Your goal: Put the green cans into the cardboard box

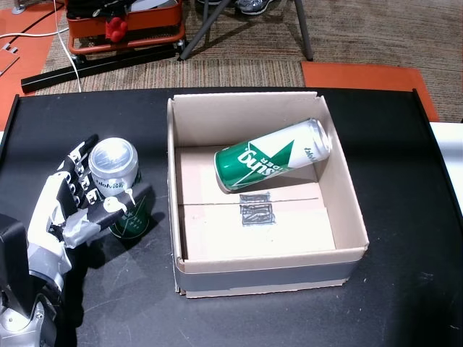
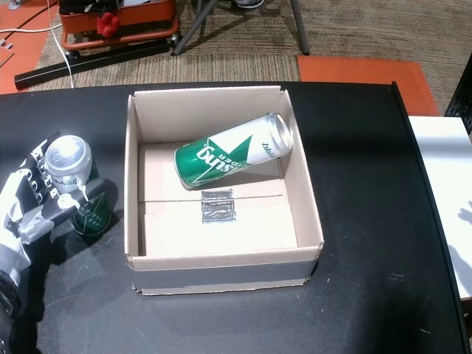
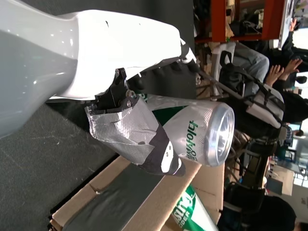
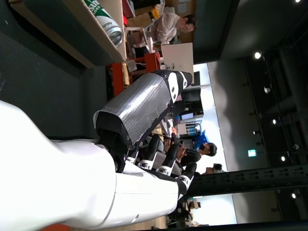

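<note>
One green can (image 1: 116, 170) (image 2: 71, 161) stands upright on the black table (image 1: 405, 289), left of the cardboard box (image 1: 349, 199) (image 2: 304, 199). My left hand (image 1: 72, 206) (image 2: 29, 203) is open around it, fingers behind and thumb across its front. The left wrist view shows the taped thumb (image 3: 139, 139) in front of that can (image 3: 202, 134). A second green can (image 1: 271, 155) (image 2: 232, 156) lies on its side inside the box, at the back. My right hand (image 4: 139, 125) appears only in the right wrist view, holding nothing, beside the box wall (image 4: 72, 33).
A red-framed cart (image 1: 123, 29) and tripod legs (image 1: 217, 29) stand on the carpet beyond the table's far edge. A white surface (image 1: 448, 166) adjoins the table's right edge. Seated people (image 3: 250, 62) show in the wrist views' background.
</note>
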